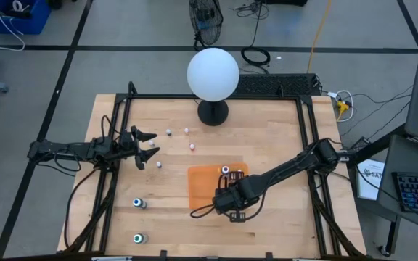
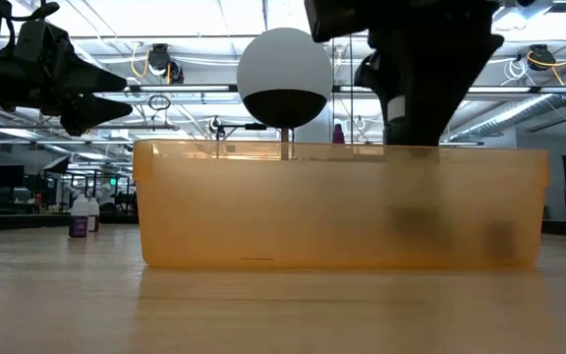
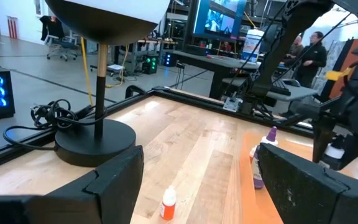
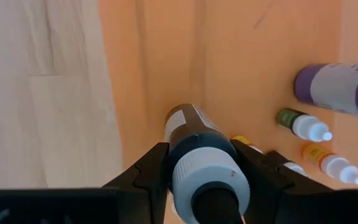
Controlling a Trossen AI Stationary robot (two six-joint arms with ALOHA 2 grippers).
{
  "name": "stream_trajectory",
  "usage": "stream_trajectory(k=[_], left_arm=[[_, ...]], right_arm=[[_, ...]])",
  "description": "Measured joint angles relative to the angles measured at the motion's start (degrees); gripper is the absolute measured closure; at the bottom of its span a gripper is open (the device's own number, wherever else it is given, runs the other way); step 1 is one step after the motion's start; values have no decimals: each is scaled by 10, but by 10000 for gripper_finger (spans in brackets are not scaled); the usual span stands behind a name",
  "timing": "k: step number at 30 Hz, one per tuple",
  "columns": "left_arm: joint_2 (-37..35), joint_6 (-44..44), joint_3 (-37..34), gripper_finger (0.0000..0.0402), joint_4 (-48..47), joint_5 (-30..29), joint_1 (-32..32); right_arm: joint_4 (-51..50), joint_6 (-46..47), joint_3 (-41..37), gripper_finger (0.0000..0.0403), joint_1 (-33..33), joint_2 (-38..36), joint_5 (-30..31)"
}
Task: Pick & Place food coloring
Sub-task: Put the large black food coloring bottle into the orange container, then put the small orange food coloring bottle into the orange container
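Food coloring bottle (image 4: 197,146) clamped in right pincer (image 4: 201,165) above the orange bin (image 1: 198,190), several bottles inside, 7 left on table (image 1: 281,217); left pincer (image 1: 147,147) hovers apart.

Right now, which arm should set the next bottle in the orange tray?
Right: its pincer is shut on a bottle directly above the tray. The left pincer hangs open, off to the side.
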Motion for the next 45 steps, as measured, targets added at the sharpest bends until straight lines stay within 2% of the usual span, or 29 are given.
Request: stream_trajectory(k=[13, 20, 25, 29, 34, 41, 45], left_arm=[[0, 0, 0, 92, 0, 0, 0], [0, 0, 0, 92, 0, 0, 0], [0, 0, 0, 91, 0, 0, 0], [0, 0, 0, 91, 0, 0, 0], [0, 0, 0, 91, 0, 0, 0], [0, 0, 0, 91, 0, 0, 0], [0, 0, 0, 91, 0, 0, 0]], right_arm=[[34, -7, -33, 267, 0, -2, 0], [35, 19, -35, 183, 0, -1, -4], [11, 42, -34, 175, 0, -31, -18], [-7, 46, -34, 186, -3, -85, -18], [-21, 55, -34, 197, -8, -187, -17], [-17, 142, -34, 198, 7, -342, -17], [-23, 114, -34, 199, 27, -423, -16]])
